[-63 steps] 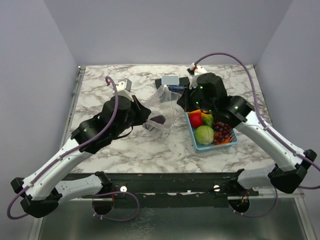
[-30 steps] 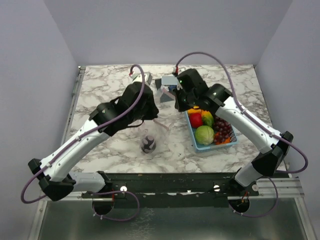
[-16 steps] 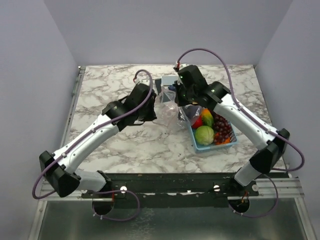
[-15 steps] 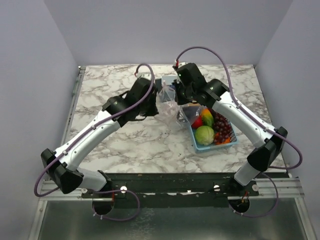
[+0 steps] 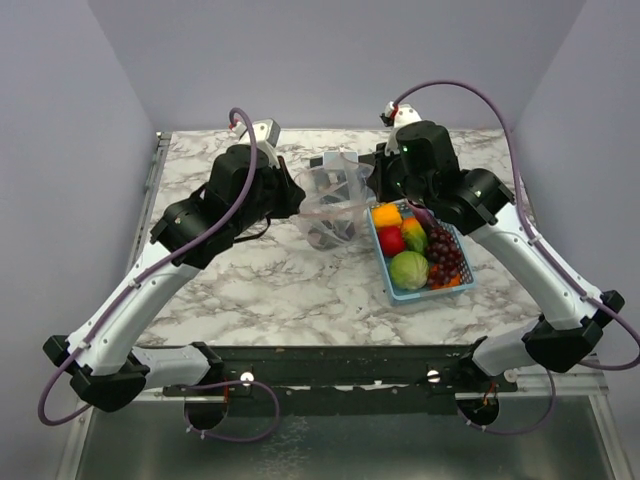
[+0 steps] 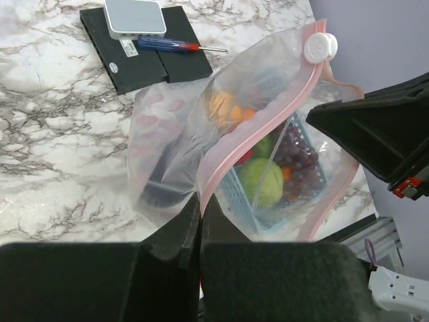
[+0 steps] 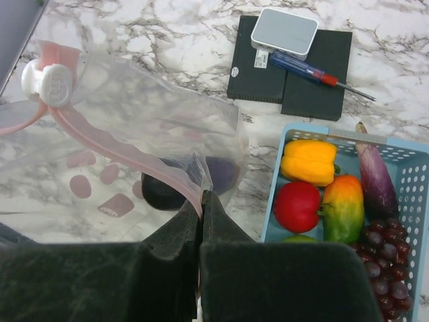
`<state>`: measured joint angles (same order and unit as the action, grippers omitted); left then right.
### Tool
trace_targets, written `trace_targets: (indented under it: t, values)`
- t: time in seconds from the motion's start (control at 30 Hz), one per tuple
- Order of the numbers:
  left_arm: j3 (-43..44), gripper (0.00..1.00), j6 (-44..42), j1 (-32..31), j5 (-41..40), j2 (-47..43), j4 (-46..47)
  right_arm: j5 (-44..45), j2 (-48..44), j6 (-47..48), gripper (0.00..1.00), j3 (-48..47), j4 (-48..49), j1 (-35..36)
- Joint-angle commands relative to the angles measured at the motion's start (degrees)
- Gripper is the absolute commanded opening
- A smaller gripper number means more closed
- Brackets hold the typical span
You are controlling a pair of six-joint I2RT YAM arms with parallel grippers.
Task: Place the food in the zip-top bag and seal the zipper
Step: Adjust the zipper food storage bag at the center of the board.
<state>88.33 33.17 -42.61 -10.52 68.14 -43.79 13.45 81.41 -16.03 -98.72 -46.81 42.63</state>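
The clear zip-top bag (image 5: 332, 208) hangs above the table between both arms, left of the light-blue basket (image 5: 400, 293). My left gripper (image 6: 200, 199) is shut on the pink zipper (image 6: 258, 131) at one side of the mouth. My right gripper (image 7: 202, 196) is shut on the zipper (image 7: 120, 144) at the other side, so the mouth gapes. A white slider (image 7: 50, 81) sits at the strip's end. A dark purple piece (image 7: 194, 178) lies in the bag's bottom. The rest of the food is in the basket: green cabbage (image 5: 408, 269), grape bunch (image 5: 446, 262), yellow pepper (image 7: 308, 161), red piece (image 7: 298, 204).
Behind the bag, at the back of the marble table (image 5: 250, 290), lie flat black pads (image 7: 258, 74) with a white box (image 7: 284, 31) and a blue-and-red screwdriver (image 7: 308, 69) on them. The basket stands close to the bag's right side. Grey walls enclose the table.
Both arms have risen a little. The bag, which hung narrow between them, now has its mouth spread wide.
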Motion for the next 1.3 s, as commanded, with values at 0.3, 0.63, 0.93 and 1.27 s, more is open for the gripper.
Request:
trace_targets:
  t: [0.3,0.63,0.93,1.27]
  values:
    - [0.17,0.0,0.72,1.26,2.2,-2.46,-2.81,-4.85,2.68,-2.31,0.01,7.82,3.65,-0.24]
    - [-7.26,0.0,2.26,1.24,1.78,-6.08,-3.72,-8.56,3.59,-3.37,0.12,11.17,7.23,-0.21]
    - [-9.53,0.0,3.17,1.28,0.03,-6.7,-4.48,-11.44,0.6,-3.49,0.55,4.94,5.19,-0.26]
    - [-9.51,0.0,3.74,1.33,-0.64,-7.47,-4.31,1.05,-8.37,-2.37,0.73,3.94,-2.08,-0.23]
